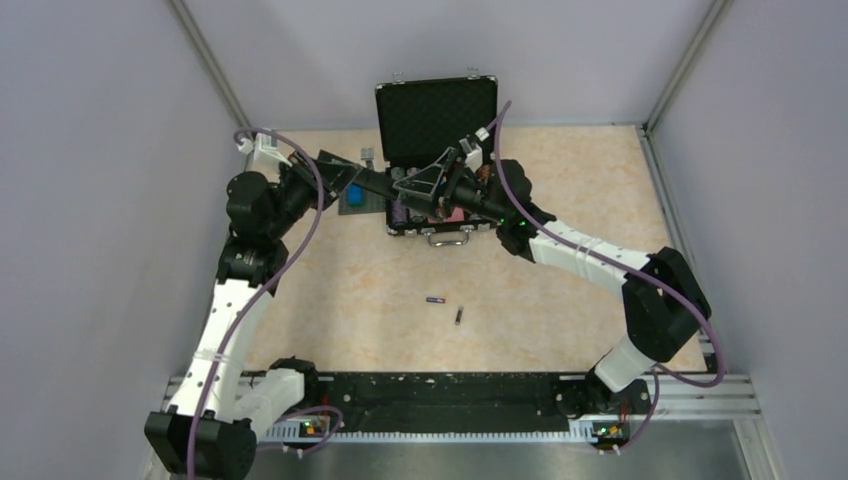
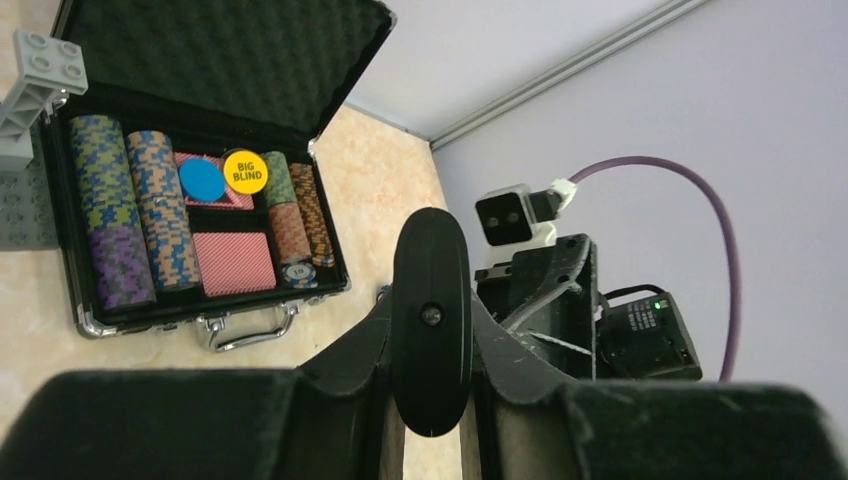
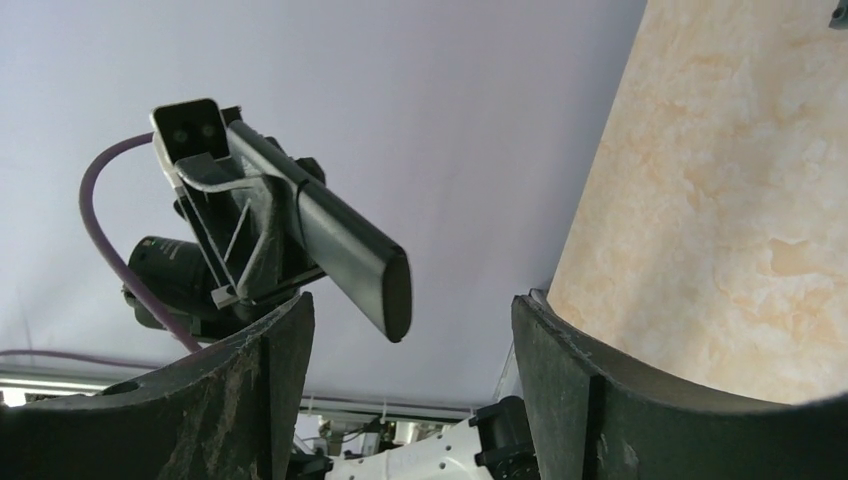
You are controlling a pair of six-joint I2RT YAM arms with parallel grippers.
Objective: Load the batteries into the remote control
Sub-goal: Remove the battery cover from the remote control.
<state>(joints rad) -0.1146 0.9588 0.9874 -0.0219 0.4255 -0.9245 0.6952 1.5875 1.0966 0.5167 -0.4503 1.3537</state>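
The remote control (image 2: pixel 430 290) is clamped in the left gripper (image 2: pixel 430 385), whose jaws press on its two broad faces so that it juts straight out ahead of them. Its free end points into the gap of the right gripper (image 3: pixel 412 335), whose jaws stand wide and hold nothing. It looks like a light, stiff bar of smooth plastic, likely to pivot in a single pinch, so a second hold near the free end should steady it. The batteries (image 1: pixel 435 299) lie on the tabletop (image 1: pixel 330 300), well apart from both jaws, towards the arm bases. Tiny and round, they would probably roll, so they are best pinched across mid-barrel.
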